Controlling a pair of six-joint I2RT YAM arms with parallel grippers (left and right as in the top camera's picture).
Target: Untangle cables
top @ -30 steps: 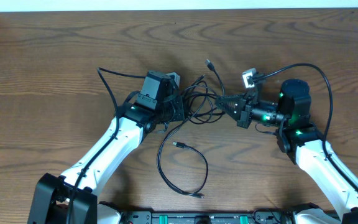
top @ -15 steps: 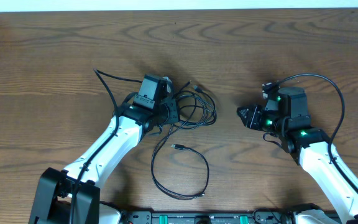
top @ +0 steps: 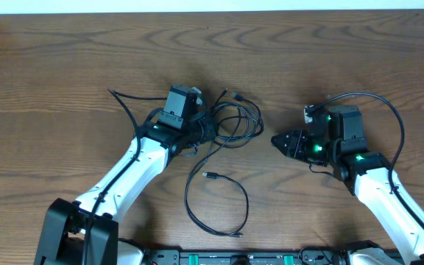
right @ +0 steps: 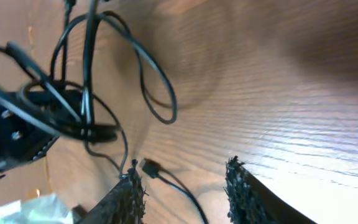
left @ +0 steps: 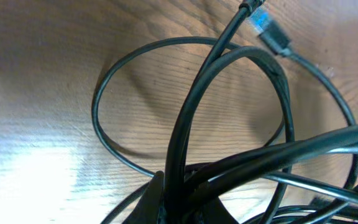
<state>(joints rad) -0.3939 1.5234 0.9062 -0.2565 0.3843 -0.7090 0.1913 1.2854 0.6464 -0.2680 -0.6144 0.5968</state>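
The cables (top: pixel 232 121) lie as a black tangle of loops at the table's middle. My left gripper (top: pixel 202 131) is shut on several strands at the tangle's left side. The left wrist view shows the strands (left: pixel 185 143) pinched in the gripper (left: pixel 182 205), and a plug (left: pixel 267 30) beyond. One long cable (top: pixel 213 213) trails toward the front edge in a loop ending in a small plug (top: pixel 210 175). My right gripper (top: pixel 277 140) stands open to the right of the tangle, touching nothing. In the right wrist view that plug (right: pixel 148 167) lies on the wood beyond the open gripper (right: pixel 185 186).
The left arm's own thick black wire loops out to the upper left of the arm. The right arm's own thick black wire (top: pixel 392 110) arcs over its wrist. The wooden table (top: pixel 65 59) ends at a white strip along the back.
My right gripper has let go of the strands it was pulling, opened and drawn back to the right. The stretched tangle has slackened and shifted toward the left gripper, which stays shut.
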